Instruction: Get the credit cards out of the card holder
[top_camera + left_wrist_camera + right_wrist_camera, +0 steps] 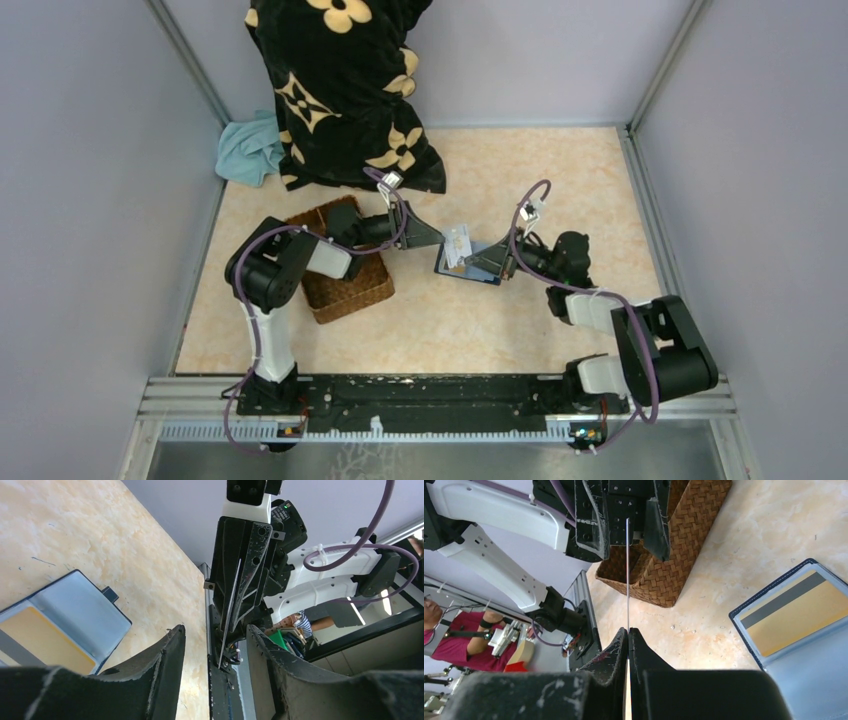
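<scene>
My right gripper (628, 630) is shut on one pale credit card (627, 570), held flat above the table. In the top view the card (458, 243) sits between both grippers. My left gripper (215, 630) is open, one finger on each side of the card's far end (227, 615), not touching it. The navy card holder (468, 268) lies open on the table below. Its light blue inside holds a yellow-gold card (799, 610) with a dark stripe. That card also shows in the left wrist view (45, 640) inside the holder (80, 605).
A brown wicker basket (340, 265) stands left of the holder, under the left arm, and shows in the right wrist view (674, 540). A black flowered cushion (345, 90) and a teal cloth (250, 150) lie at the back left.
</scene>
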Motion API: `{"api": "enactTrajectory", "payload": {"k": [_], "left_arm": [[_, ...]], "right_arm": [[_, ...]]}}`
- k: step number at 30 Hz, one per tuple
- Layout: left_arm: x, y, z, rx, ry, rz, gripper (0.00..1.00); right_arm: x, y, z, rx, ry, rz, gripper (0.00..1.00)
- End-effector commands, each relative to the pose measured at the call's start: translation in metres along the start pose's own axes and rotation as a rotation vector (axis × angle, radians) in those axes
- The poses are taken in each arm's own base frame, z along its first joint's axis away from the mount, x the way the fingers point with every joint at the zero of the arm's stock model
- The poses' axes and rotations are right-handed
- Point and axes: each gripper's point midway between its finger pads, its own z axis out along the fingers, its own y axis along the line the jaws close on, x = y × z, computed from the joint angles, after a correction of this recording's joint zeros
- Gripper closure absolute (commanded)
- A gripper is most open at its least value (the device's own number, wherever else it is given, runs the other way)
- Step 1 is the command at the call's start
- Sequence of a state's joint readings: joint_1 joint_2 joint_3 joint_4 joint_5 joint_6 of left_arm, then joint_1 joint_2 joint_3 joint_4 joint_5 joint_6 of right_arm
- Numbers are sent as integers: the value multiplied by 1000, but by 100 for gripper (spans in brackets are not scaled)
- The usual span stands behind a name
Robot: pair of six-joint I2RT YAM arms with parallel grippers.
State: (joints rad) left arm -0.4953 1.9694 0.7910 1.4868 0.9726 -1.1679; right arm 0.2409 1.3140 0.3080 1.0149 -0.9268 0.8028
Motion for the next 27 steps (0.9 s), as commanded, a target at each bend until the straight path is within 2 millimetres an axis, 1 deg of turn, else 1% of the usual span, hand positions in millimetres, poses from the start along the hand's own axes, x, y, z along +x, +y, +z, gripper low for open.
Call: {"api": "enactTrajectory", "payload": {"k": [1,5,8,9,10,12,13,15,16,20,22,23,24,25,27], "left_arm": [[-4,-21,-1,99,36,122,45],[-5,-19,0,83,32,123,47],[-4,-21,0,91,36,120,49],[-4,-21,0,92,38,120,52],[-3,-20,-1,89,37,116,56],[-2,-18,-2,82,34,109,71],[-1,-17,-2,80,34,104,77],[1,-16,-2,80,37,95,87],[2,-17,-3,83,39,93,89],[10,-18,-3,109,66,75,86],[14,-19,-4,119,76,67,86],[15,-19,-4,123,80,67,90],[16,-19,-4,124,82,64,97],[17,-19,-5,124,79,61,100],[15,-19,-6,121,59,64,100]], "right_arm": [[-1,12,7,-62,26,-71,100],[9,9,12,-49,64,-71,100],[9,6,13,-38,71,-72,100],[9,6,13,-38,71,-73,100],[8,6,13,-38,70,-73,100],[8,6,14,-38,70,-72,100],[8,6,14,-37,71,-70,100],[8,5,14,-37,76,-62,100],[9,5,14,-36,77,-60,100],[9,6,15,-44,78,-50,100],[9,6,15,-48,78,-46,100],[9,6,16,-49,76,-45,100],[9,6,15,-50,76,-44,100],[8,6,16,-50,75,-44,100],[8,7,16,-53,74,-44,100]]}}
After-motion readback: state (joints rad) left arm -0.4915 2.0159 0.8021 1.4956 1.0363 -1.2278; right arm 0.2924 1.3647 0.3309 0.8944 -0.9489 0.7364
